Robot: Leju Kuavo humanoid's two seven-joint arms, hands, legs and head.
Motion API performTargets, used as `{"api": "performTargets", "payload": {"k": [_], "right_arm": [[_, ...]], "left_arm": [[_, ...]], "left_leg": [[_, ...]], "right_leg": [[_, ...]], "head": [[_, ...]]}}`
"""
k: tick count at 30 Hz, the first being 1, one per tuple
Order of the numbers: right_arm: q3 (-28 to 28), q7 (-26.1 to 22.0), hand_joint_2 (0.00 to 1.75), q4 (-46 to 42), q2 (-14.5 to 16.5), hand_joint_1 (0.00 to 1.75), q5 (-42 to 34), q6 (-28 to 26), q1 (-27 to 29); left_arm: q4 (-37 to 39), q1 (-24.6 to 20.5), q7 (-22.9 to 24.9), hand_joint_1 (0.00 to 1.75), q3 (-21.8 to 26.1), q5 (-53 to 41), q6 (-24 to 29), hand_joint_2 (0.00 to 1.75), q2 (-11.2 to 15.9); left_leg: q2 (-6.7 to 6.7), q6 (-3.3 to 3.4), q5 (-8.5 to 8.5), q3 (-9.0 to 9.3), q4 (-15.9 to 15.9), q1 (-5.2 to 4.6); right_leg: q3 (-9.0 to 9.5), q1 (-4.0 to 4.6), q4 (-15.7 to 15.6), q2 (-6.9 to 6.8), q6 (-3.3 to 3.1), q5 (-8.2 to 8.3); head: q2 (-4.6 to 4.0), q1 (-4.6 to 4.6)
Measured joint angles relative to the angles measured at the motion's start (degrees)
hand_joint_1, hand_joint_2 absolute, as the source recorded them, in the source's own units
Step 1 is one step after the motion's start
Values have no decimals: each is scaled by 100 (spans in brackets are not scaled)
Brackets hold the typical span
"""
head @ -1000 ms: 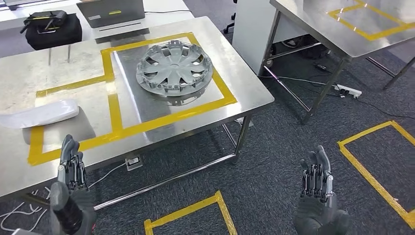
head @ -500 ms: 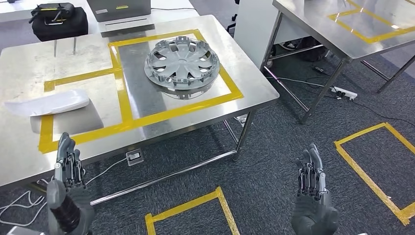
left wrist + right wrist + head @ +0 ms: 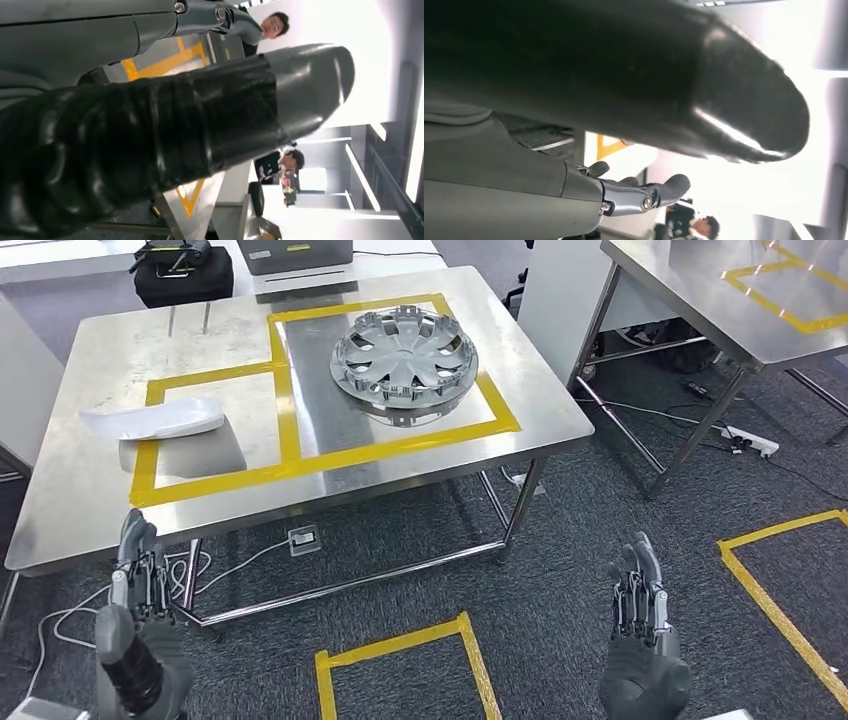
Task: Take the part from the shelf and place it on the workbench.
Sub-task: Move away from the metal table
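Observation:
A silver wheel cover (image 3: 404, 362) lies flat on the steel workbench (image 3: 520, 435), inside the larger yellow-taped square. A white curved part (image 3: 153, 420) rests in the smaller taped square to its left. My left hand (image 3: 138, 580) is raised in front of the bench's near edge, fingers straight and apart, holding nothing. My right hand (image 3: 641, 610) is held up over the carpet to the right, also with straight fingers and nothing in it. The left wrist view has my thumb (image 3: 200, 115) close up; the right wrist view has my thumb (image 3: 664, 80) too.
A second steel table (image 3: 720, 300) with yellow tape stands at the back right. A black bag (image 3: 182, 278) and a laptop (image 3: 300, 258) sit behind the workbench. Yellow tape squares (image 3: 400, 670) mark the carpet. Cables trail under the bench. People stand in the background (image 3: 275, 25).
The whole scene has slid right in the picture, so the camera has turned. Both hands keep the same raised, empty pose.

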Motion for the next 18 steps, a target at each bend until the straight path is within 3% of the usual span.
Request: {"api": "performTargets", "payload": {"k": [1,3,5,7,9,11,12,14,16,17,18], "right_arm": [[11,12,0,0,-1,0,11,-5,6],[37,62,0,-1,-1,0,46,-20,3],[52,156,0,-8,-1,0,98,-36,-13],[57,239,0,-36,-1,0,151,-45,-38],[61,296,0,-65,-3,0,193,-57,-64],[64,343,0,-78,-12,0,220,-75,-86],[66,361,0,-87,-16,0,233,-86,-91],[66,399,0,-111,-26,0,268,-100,-95],[66,430,0,-120,-35,0,298,-105,-96],[66,440,0,-120,-38,0,308,-107,-95],[66,446,0,-122,-39,0,314,-109,-95]], "left_arm": [[-3,5,16,0,-1,-3,-1,0,14],[-15,8,41,0,-1,11,-1,0,42],[-41,-15,67,0,-1,43,-2,0,60],[-75,-69,92,0,-2,75,-2,0,74],[-108,-105,116,0,-2,106,-2,0,90],[-132,-120,138,0,-2,139,-2,0,103],[-139,-144,147,0,-3,164,-4,0,108],[-149,-216,157,0,-4,222,-15,0,111],[-151,-266,166,0,-5,274,-38,0,114],[-151,-279,170,0,-5,296,-49,0,115],[-153,-291,173,0,-5,313,-61,0,116]], "left_leg": [[14,-26,-63,-36,229,9],[66,-76,127,164,165,29],[279,-129,333,676,-480,33],[471,-101,293,1022,-992,1],[429,25,250,994,-1084,-26],[313,149,302,895,-1086,-22],[257,199,340,874,-1090,-18],[134,275,432,806,-1089,-26],[-14,307,533,697,-1079,-58],[-90,311,579,639,-1073,-78],[-161,314,618,592,-1070,-96]], "right_leg": [[-50,-2,5,-69,7,32],[-162,-13,39,-205,39,89],[-280,-21,130,-320,95,119],[-371,-4,248,-420,161,127],[-398,6,308,-532,222,154],[-445,-23,384,-472,294,74],[-505,-36,527,-352,325,-79],[-719,-47,1151,-67,359,-560],[-889,-39,1820,28,336,-882],[-875,-28,1926,43,303,-882],[-764,-11,1804,61,253,-776]], "head": [[-1,-27],[1,-69],[1,-106],[0,-142],[1,-133],[0,-92],[1,-68],[1,13],[-1,88],[-1,111],[-1,131]]}}
